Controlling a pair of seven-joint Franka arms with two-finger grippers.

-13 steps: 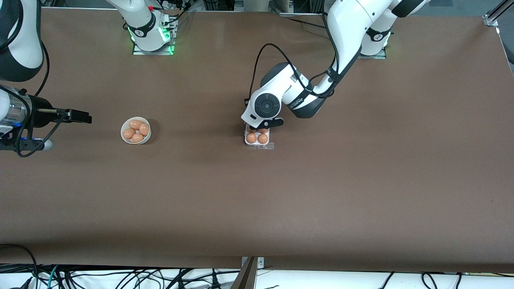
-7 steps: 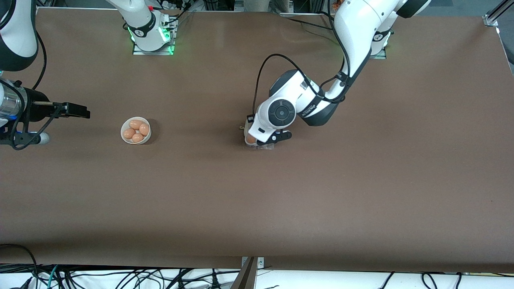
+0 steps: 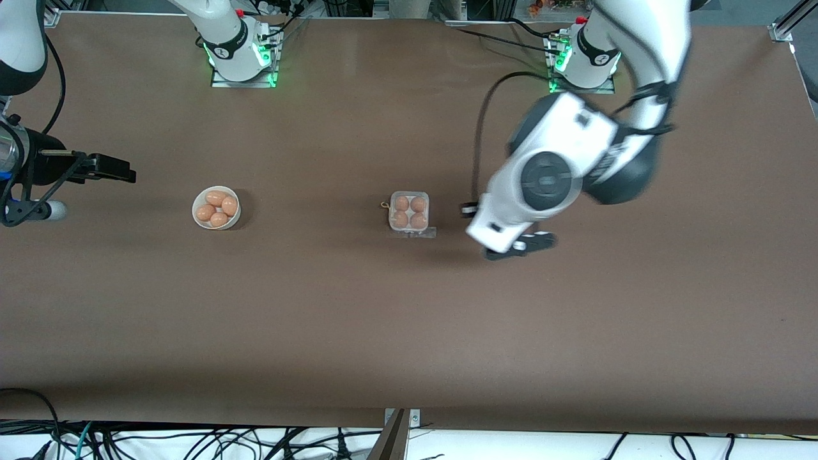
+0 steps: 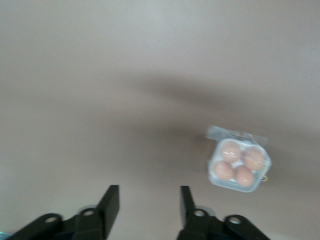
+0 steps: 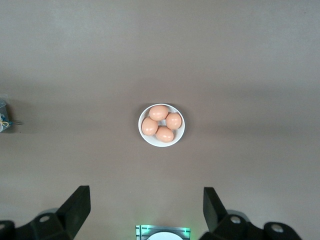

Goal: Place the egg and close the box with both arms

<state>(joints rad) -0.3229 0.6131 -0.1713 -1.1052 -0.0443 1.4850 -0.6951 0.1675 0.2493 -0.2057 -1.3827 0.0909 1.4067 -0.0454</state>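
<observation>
Brown counter was seen bearing the clear square four-egg box, seemingly lidded; both hands, left hand beside it, right hand waiting over the counter's end, were held apart; only retreat seemed required.

left arm motion-blurred – its gripper mostly hidden under the wrist; box cut by right wrist view's edge.

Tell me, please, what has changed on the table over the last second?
The left tool has lifted off the box and swung toward the left arm's end, open and empty. The right tool, open, edged away slightly. The box, with four eggs, and the bowl stayed put.
</observation>
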